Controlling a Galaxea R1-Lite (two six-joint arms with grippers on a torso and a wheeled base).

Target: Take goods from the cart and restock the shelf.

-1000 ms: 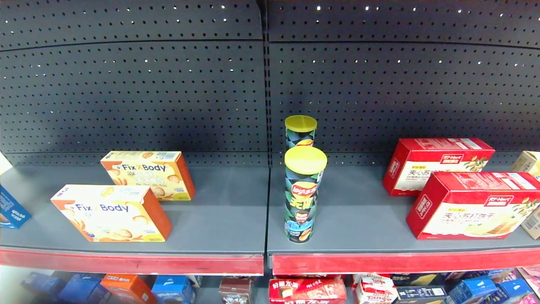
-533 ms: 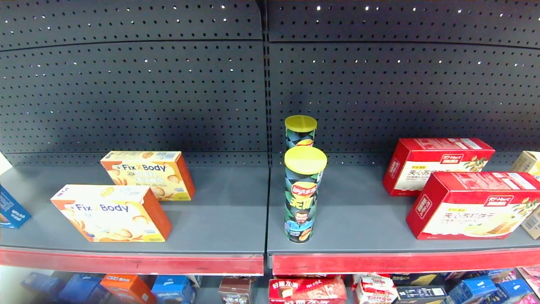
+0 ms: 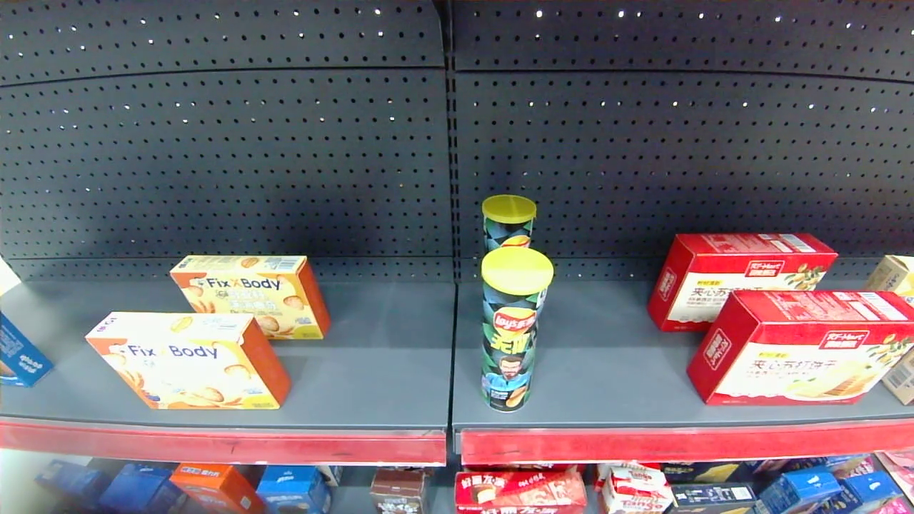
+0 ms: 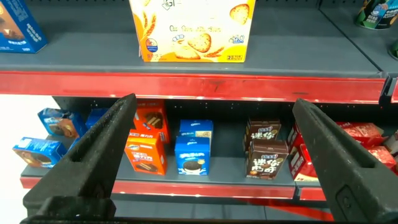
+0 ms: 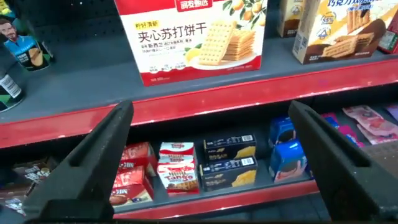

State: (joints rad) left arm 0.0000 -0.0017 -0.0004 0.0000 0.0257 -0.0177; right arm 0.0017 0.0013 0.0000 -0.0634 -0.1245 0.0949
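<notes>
Now my left gripper (image 4: 211, 124) and right gripper (image 5: 211, 124) both gape wide and hold nothing, low before the shelf (image 3: 385, 357), where two chip cans (image 3: 515, 328) stand upright in the middle. I judge the step is fetching: next I must turn toward the cart for more goods.

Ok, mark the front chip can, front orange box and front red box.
front chip can (image 3: 511, 343), head view, side label
front orange box (image 3: 182, 371), head view, front face
front red box (image 3: 807, 371), head view, front face
</notes>
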